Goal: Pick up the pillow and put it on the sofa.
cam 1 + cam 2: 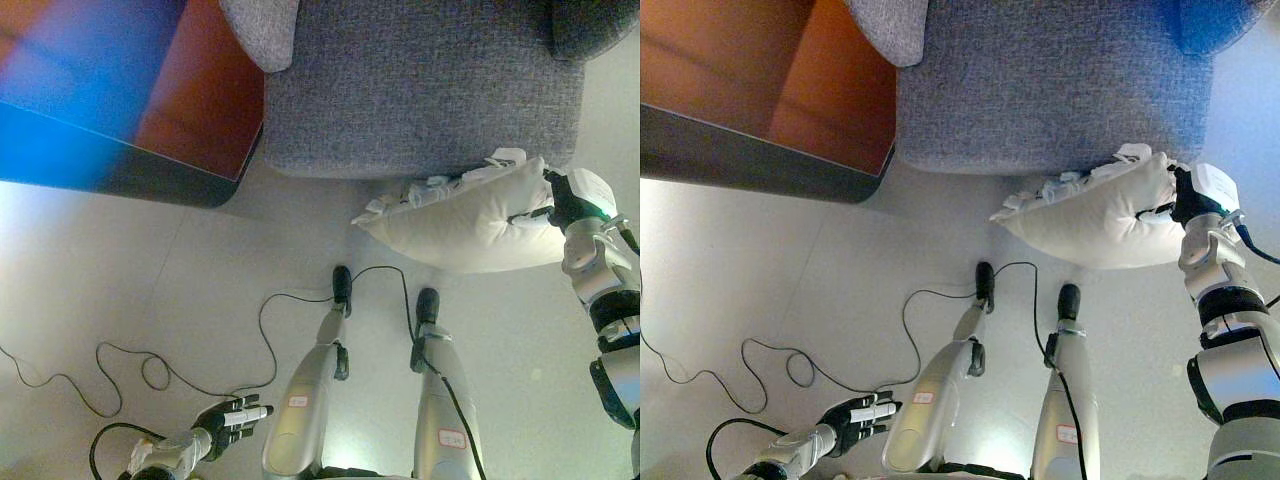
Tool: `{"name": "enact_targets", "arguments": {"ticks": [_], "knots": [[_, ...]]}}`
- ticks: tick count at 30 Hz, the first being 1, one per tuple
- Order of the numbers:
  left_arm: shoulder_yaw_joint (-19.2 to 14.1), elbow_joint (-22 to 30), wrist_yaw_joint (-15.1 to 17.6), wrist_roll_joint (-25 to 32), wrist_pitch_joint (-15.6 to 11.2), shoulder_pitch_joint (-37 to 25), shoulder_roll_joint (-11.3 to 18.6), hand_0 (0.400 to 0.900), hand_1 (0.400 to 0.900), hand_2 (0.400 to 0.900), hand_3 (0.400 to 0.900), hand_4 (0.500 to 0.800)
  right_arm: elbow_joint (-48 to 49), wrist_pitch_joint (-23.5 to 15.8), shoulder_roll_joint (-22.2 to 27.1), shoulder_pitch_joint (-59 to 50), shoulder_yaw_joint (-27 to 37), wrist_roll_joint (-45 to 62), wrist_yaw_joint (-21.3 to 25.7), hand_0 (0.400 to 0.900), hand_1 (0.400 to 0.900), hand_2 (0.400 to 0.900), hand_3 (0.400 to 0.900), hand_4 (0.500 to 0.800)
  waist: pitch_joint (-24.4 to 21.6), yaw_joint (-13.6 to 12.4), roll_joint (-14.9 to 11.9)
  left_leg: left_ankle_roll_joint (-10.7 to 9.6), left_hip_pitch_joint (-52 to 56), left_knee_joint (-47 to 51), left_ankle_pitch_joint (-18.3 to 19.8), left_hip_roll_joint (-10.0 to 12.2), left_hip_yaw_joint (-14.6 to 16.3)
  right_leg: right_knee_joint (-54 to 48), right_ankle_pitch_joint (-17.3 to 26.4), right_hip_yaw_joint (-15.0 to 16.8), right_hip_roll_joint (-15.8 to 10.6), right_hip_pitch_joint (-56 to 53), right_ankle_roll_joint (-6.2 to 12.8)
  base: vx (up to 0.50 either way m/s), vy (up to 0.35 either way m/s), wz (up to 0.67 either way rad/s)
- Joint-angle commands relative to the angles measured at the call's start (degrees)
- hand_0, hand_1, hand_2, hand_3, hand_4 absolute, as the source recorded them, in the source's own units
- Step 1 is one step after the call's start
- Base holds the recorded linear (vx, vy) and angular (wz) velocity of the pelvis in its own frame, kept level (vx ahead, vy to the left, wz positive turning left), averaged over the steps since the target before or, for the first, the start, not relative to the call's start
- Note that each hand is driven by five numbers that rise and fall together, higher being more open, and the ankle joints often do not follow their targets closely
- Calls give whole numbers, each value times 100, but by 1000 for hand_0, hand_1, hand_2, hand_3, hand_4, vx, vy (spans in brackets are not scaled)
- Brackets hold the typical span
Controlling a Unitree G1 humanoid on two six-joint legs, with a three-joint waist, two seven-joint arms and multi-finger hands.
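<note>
Starting at the left: the left hand (232, 422) hangs low by the robot's side, fingers loosely straight, holding nothing, well away from the action. Past it there's a brown cabinet (205, 95) up top, then the grey sofa (420, 90) filling the upper middle.

The pillow (470, 225) is cream, sitting just in front of the sofa's front face and touching or nearly touching it at its upper edge. I can't tell if it's fully off the floor (120, 290) or still resting a corner there.

The right hand (1193, 200) has its fingers spread against the pillow's right end.

Handling-wise it looks light and very squishy. The cover dents where the fingers dig in, so I'd guess it'll sag and swing from a one-end grip. Not fragile and not slippery. Grabbing deep into a corner or edge, stuffing included, seems safer than pinching cover alone.
</note>
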State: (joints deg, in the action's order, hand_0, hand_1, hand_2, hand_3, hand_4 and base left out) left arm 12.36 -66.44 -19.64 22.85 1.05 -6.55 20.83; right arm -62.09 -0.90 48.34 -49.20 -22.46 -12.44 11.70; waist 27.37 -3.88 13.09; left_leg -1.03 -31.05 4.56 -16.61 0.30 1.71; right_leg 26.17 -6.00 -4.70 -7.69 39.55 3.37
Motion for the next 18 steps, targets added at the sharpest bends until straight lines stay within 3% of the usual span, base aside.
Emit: {"name": "enact_targets", "arguments": {"ticks": [1, 2, 3, 4, 18], "knots": [[327, -242, 106, 47, 109, 249, 124, 900, 900, 900, 900, 800, 420, -54, 796, -930, -350, 448, -235, 900, 900, 900, 900, 800, 242, -77, 214, -182, 321, -17, 559, -239, -124, -1623, 855, -307, 49, -617, 116, 6, -2, 4], [314, -239, 112, 24, 102, 259, 115, 900, 900, 900, 900, 800, 438, -86, 777, -958, -345, 458, -406, 835, 835, 835, 835, 761, 242, -83, 220, -191, 312, -24, 560, -235, -116, -1603, 846, -315, 46, -600, 116, 6, -6, 4], [303, -239, 111, 14, 93, 267, 118, 900, 900, 900, 900, 800, 449, -124, 771, -964, -347, 438, -496, 835, 835, 835, 835, 761, 242, -88, 220, -196, 303, -28, 563, -232, -112, -1587, 839, -322, 42, -585, 118, 2, -16, 5], [300, -232, 118, 6, 93, 263, 134, 900, 900, 900, 900, 800, 469, -166, 762, -984, -383, 498, -664, 400, 400, 400, 400, 500, 242, -97, 218, -198, 289, -34, 562, -228, -110, -1567, 830, -329, 47, -566, 114, -3, -27, 4], [254, -305, 21, -121, -100, 338, 220, 900, 900, 900, 900, 800, 505, -556, 800, -893, -398, 569, -945, 400, 400, 400, 400, 500, 242, -79, 18, -221, 687, 3, 643, -129, -73, -1717, 866, -457, 37, -966, 126, 3, -11, -1]]}}
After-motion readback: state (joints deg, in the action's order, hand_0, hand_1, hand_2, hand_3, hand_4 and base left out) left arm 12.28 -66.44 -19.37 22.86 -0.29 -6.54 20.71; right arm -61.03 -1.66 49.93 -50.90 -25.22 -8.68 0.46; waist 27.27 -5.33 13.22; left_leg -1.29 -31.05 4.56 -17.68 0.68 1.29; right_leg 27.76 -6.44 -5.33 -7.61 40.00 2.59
